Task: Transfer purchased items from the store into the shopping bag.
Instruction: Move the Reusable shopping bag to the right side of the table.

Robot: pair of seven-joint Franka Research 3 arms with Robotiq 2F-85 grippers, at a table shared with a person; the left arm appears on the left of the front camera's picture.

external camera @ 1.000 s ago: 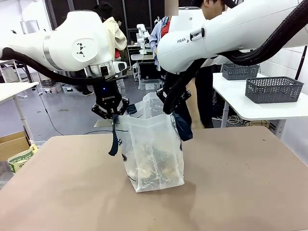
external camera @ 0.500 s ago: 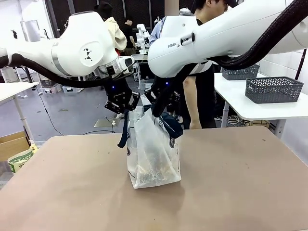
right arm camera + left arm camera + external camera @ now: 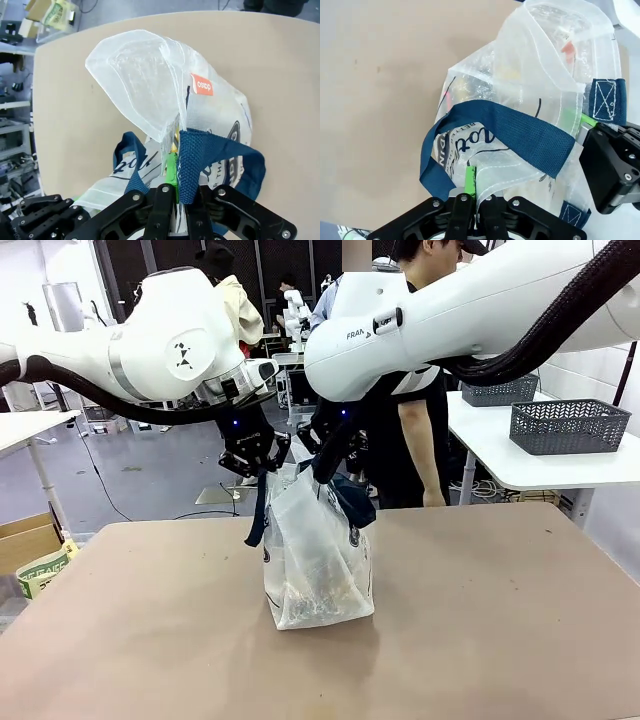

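Small goods inside translucent shopping bag

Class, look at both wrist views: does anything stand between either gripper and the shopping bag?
Nothing visible does. The left gripper is shut directly on the top rim of the shopping bag, and the right gripper on its handle strap.
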